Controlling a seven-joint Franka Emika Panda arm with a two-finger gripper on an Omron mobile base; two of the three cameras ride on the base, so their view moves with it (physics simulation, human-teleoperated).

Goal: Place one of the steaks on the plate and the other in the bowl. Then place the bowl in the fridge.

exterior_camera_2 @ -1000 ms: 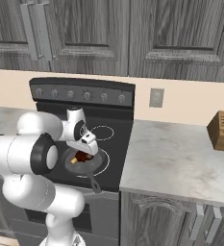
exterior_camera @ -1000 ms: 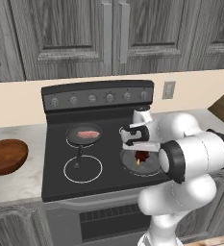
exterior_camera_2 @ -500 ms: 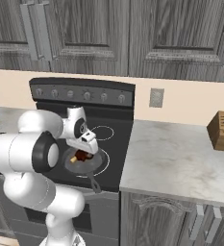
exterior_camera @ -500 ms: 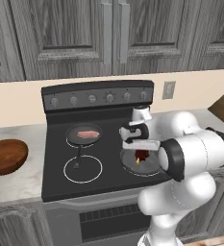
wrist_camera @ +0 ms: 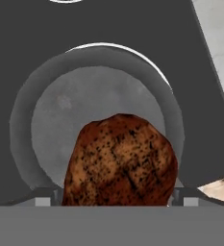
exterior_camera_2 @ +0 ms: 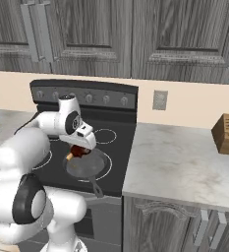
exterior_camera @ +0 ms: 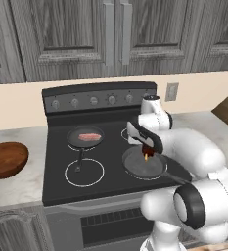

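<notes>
A dark brown, char-marked lump of steak (wrist_camera: 120,161) is seen at the lower centre of the hand view, set between the two finger tips of the gripper (exterior_camera: 146,149) and raised over a round dark grey frying pan (wrist_camera: 46,120); the grip is inferred from the lump's lifted position, the jaws being held wide around it. In the left base view the same lump, with its yellowish tip, is found at the centre of the frame, below the white hand and above the pan on the front right burner of the black stove (exterior_camera: 57,188). A flat pale pink slab of steak (exterior_camera: 88,136) is recorded in a second, smaller dark pan (exterior_camera: 74,142) at the left centre of that view, on the rear left burner. A round, glossy reddish-brown bowl (exterior_camera: 5,159) is placed at the left edge, on the pale marbled counter (exterior_camera: 15,188). A wooden knife block (exterior_camera_2: 227,133) is noted at the right edge of the right base view
</notes>
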